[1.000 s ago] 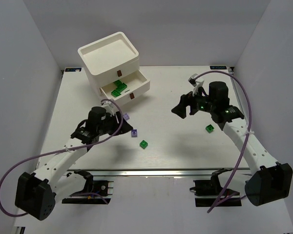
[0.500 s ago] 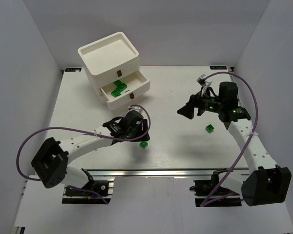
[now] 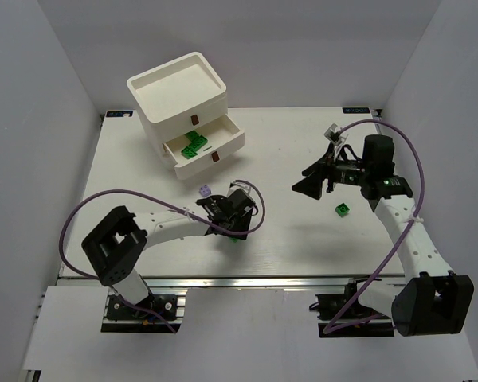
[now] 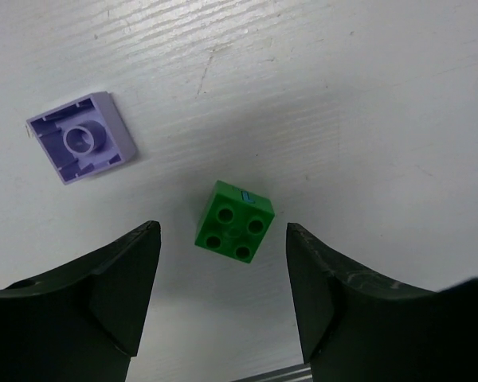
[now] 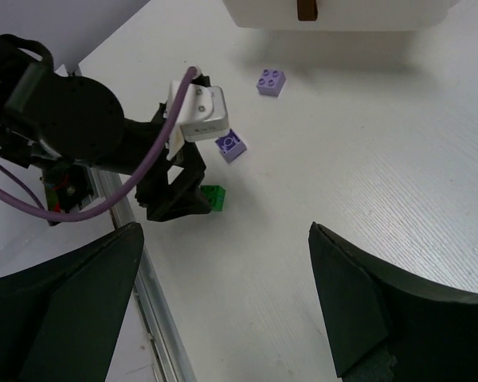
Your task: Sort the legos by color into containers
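Straddling a green lego point(image 4: 234, 222) with a tiny unreadable blue mark point(image 4: 248, 193), left tool point(image 4: 221, 239) wide; right tool point(image 5: 225, 239) wide, empty.

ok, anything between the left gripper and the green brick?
Nothing. Left wrist view: the green brick sits inside the open left gripper, untouched, bare table either side.

We see a smooth, glossy green plastic brick point(image 4: 234, 222) on a white table point(image 4: 366, 95) with a matt, scratched, wood-grained finish. At ten o'clock lies a satin purple plastic brick point(image 4: 80, 148). The fingers point(image 4: 103, 298) look matt black and lightly scuffed.
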Robot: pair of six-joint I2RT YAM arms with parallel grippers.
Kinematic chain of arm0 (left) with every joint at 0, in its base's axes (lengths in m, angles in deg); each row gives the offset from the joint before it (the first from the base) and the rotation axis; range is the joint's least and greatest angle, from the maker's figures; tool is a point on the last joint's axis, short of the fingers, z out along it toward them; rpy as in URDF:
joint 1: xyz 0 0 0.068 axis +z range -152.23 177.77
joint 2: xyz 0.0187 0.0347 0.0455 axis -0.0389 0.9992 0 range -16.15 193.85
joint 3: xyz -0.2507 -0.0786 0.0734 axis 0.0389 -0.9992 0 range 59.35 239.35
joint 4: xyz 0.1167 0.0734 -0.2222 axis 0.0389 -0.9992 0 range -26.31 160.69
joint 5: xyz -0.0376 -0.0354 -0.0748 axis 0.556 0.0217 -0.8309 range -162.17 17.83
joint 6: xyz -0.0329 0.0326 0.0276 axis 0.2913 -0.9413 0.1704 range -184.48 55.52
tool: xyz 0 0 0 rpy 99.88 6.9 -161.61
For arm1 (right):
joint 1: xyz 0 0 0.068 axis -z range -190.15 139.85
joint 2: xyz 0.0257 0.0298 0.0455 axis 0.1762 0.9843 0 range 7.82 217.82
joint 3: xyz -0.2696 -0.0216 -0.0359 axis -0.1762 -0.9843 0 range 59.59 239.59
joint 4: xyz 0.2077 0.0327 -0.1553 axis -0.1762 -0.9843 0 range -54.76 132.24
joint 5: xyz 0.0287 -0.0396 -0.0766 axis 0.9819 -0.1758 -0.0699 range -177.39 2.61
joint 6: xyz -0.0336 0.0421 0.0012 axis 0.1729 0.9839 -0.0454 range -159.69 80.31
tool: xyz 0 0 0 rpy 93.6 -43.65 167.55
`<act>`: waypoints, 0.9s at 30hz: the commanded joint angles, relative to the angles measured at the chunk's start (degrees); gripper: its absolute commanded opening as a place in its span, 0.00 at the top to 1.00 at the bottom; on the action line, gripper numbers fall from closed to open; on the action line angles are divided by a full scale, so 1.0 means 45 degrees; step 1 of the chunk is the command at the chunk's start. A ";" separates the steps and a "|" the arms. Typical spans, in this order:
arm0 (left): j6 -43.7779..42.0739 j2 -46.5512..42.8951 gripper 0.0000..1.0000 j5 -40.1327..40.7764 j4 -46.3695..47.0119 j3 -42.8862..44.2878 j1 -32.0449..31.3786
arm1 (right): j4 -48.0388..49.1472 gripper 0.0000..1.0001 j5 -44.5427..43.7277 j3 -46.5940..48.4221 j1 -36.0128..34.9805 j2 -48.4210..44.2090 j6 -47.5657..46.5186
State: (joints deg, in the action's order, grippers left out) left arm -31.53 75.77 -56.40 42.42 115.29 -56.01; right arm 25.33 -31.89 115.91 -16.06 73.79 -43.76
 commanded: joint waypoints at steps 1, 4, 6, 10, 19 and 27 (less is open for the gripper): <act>-0.0759 0.0256 0.26 0.0519 0.0208 0.0634 -0.0196 | -0.0032 0.11 0.1356 -0.0112 0.0258 -0.0286 -0.0461; -0.0838 0.0608 0.29 0.0306 0.0481 0.0674 -0.0198 | -0.0032 0.11 0.1513 -0.0112 0.0435 -0.0286 -0.0462; -0.0896 0.0648 0.31 0.0168 0.0833 0.0499 -0.0198 | -0.0052 0.11 0.1611 -0.0112 0.0591 -0.0286 -0.0462; -0.0877 0.0745 0.36 0.0050 0.1126 0.0264 -0.0315 | -0.0091 0.11 0.1786 -0.0112 0.0786 -0.0247 -0.0461; -0.0857 0.0745 0.51 -0.0028 0.1128 0.0146 -0.0315 | -0.0110 0.11 0.2293 -0.0151 0.1158 -0.0091 -0.0383; -0.1072 0.0648 0.35 0.0070 0.0560 0.0186 -0.0315 | -0.0091 0.11 0.2548 -0.0151 0.1568 0.0065 -0.0286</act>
State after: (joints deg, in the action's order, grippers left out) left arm -35.71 79.79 -56.31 45.94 116.08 -57.12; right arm 25.11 -22.49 115.16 -10.10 73.92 -44.79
